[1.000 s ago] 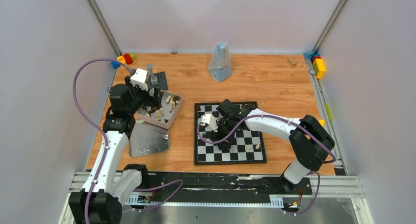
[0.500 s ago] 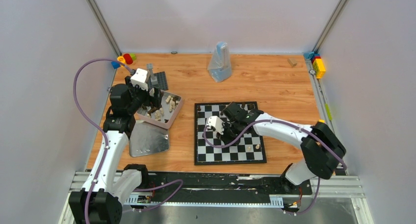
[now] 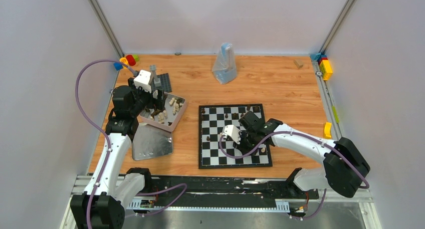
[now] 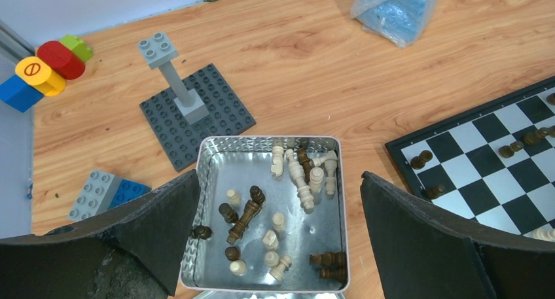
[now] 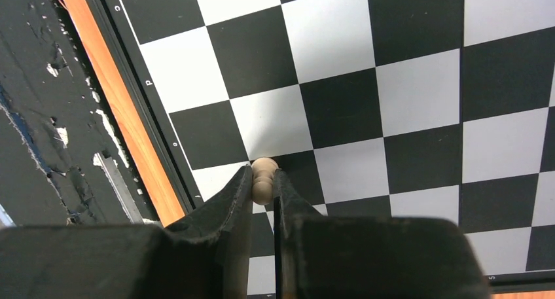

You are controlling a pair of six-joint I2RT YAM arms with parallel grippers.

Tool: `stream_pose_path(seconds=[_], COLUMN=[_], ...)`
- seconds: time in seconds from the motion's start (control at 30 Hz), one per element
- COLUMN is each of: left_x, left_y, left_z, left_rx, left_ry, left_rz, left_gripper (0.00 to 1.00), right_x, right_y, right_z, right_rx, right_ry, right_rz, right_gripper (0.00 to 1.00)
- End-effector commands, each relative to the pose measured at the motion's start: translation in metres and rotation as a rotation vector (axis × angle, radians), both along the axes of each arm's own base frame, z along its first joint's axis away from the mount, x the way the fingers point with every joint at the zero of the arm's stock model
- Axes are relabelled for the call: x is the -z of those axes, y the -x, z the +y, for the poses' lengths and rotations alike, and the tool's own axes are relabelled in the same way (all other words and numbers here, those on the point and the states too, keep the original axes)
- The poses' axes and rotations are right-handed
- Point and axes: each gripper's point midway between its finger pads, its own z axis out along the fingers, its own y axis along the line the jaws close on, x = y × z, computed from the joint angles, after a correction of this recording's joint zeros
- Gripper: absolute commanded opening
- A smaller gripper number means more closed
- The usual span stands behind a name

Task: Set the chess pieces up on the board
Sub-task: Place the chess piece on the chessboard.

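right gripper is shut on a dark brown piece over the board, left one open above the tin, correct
Not quite: the piece in the right gripper is cream, not dark brown, as the right wrist view shows. The rest holds.

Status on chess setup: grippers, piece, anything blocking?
Left gripper open, above the tin of loose pieces. Right gripper shut on a cream piece, near the edge of the board. Squares around it bare; nothing blocking.

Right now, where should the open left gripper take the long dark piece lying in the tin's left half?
Probably at its thin middle shaft, from straight above: the long dark piece lies flat and slanted in the tin, so close the left gripper across its length.
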Motion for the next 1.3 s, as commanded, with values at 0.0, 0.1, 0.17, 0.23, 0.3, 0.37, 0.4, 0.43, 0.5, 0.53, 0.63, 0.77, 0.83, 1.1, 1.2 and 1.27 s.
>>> stream_pose_path(seconds=[0.0, 0.1, 0.17, 0.23, 0.3, 0.37, 0.4, 0.43, 0.5, 0.53, 0.63, 0.77, 0.83, 1.1, 1.2, 1.27], left_x=[-0.009, -0.009, -0.009, -0.008, -0.008, -0.008, -0.008, -0.008, -0.008, -0.008, -0.008, -0.008, -0.008, -0.008, -0.008, -0.008], left_y=[-0.002, -0.003, -0.003, -0.003, -0.003, -0.003, -0.003, -0.003, -0.003, -0.003, -0.003, -0.003, -0.003, -0.003, -0.003, -0.003], left_z=[0.001, 0.001, 0.002, 0.002, 0.001, 0.001, 0.001, 0.001, 0.001, 0.001, 0.002, 0.002, 0.002, 0.002, 0.002, 0.002], left_rx=[0.004, 0.005, 0.004, 0.004, 0.005, 0.006, 0.006, 0.005, 0.005, 0.005, 0.004, 0.004, 0.005, 0.005, 0.005, 0.005], left_ry=[-0.012, -0.013, -0.012, -0.013, -0.013, -0.013, -0.013, -0.013, -0.014, -0.013, -0.014, -0.016, -0.016, -0.016, -0.015, -0.016], left_rz=[-0.037, -0.038, -0.038, -0.037, -0.037, -0.038, -0.037, -0.037, -0.037, -0.037, -0.037, -0.038, -0.037, -0.036, -0.037, -0.037], left_gripper=[1.00, 1.00, 1.00, 1.00, 1.00, 1.00, 1.00, 1.00, 1.00, 1.00, 1.00, 1.00, 1.00, 1.00, 1.00, 1.00], right_x=[-0.002, -0.003, -0.005, -0.006, -0.005, -0.004, -0.004, -0.003, -0.002, -0.002, -0.003, -0.005, -0.004, -0.002, -0.009, -0.016], right_y=[-0.009, -0.012, -0.016, -0.017, -0.017, -0.015, -0.014, -0.013, -0.011, -0.010, -0.010, -0.006, -0.005, -0.017, -0.024, -0.028], right_z=[-0.007, -0.011, -0.013, -0.014, -0.014, -0.012, -0.011, -0.009, -0.007, -0.007, -0.005, -0.004, -0.005, -0.009, -0.004, 0.001], right_rx=[0.004, 0.012, 0.020, 0.026, 0.025, 0.023, 0.023, 0.022, 0.019, 0.019, 0.018, 0.014, 0.014, 0.054, 0.073, 0.075], right_ry=[0.011, 0.016, 0.015, 0.013, 0.011, 0.007, 0.001, -0.004, -0.011, -0.011, -0.021, -0.030, -0.025, 0.002, -0.014, -0.037], right_rz=[-0.051, -0.068, -0.078, -0.079, -0.074, -0.059, -0.049, -0.039, -0.021, -0.015, -0.011, 0.003, 0.005, -0.046, -0.070, -0.080], right_gripper=[0.02, 0.02, 0.02, 0.02, 0.03, 0.04, 0.05, 0.05, 0.06, 0.06, 0.06, 0.06, 0.06, 0.32, 0.48, 0.58])
